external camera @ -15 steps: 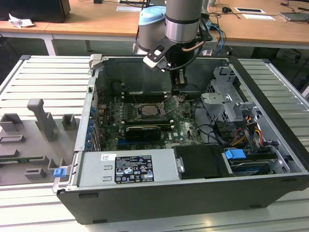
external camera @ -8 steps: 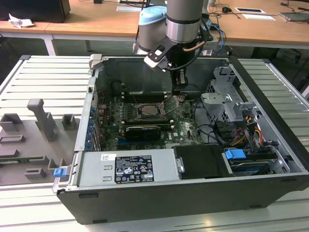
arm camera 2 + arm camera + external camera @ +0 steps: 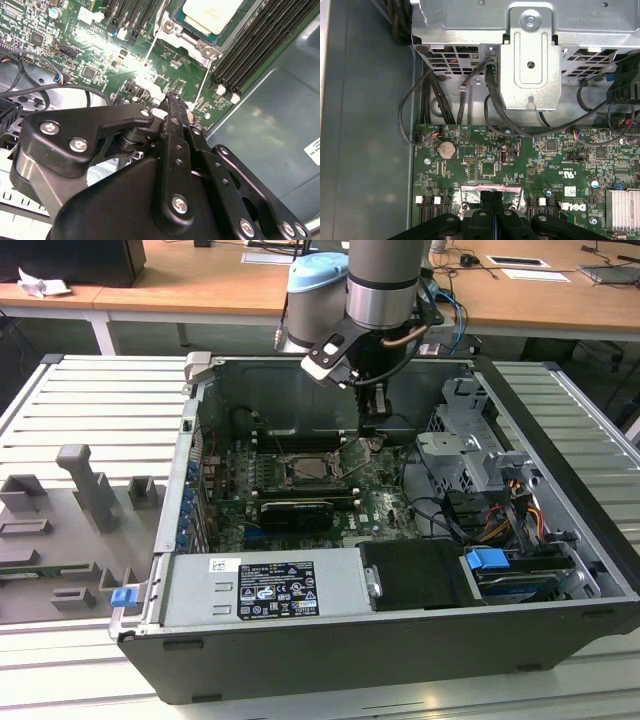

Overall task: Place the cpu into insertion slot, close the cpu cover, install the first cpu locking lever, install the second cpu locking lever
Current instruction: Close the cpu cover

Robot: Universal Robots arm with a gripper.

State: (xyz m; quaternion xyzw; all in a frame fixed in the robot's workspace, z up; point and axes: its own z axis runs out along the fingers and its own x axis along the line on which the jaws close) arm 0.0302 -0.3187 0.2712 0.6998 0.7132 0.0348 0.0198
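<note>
Exterior view gives me the whole scene: an open computer case (image 3: pixel 400 655) lies on the slatted metal bench (image 3: pixel 60 400), and the arm reaches down into it from above. The gripper (image 3: pixel 371 435) hangs low over the green motherboard (image 3: pixel 383 488), just beside the insertion slot (image 3: pixel 293 462), on the side toward the exterior view's right. Some grey fixtures (image 3: pixel 85 485) stand on the bench near its edge at the exterior view's left, right beside the case.

In the second wrist view I see the cpu (image 3: pixel 212 12) lying flat inside the insertion slot (image 3: pixel 172 26), its pale metal top uncovered. Long black memory slots (image 3: pixel 260 45) run along both sides of the socket. The claw (image 3: pixel 172 100) is narrow: its two black fingers (image 3: pixel 175 135) are pressed together with no gap that I can see, and I find nothing held between them.

The cpu cover (image 3: pixel 490 188) is not down on the chip. In the first wrist view it appears as a silvery frame raised at an angle, directly in front of the closed fingertips (image 3: pixel 485 212); in the exterior view it leans up at the socket edge nearest the gripper (image 3: pixel 357 452). Whether the tips touch the cover, I cannot tell. Further along the board I see a round coin battery (image 3: pixel 446 148), black cables (image 3: pixel 405 120) and the metal drive cage (image 3: pixel 530 65) at the case wall.
</note>
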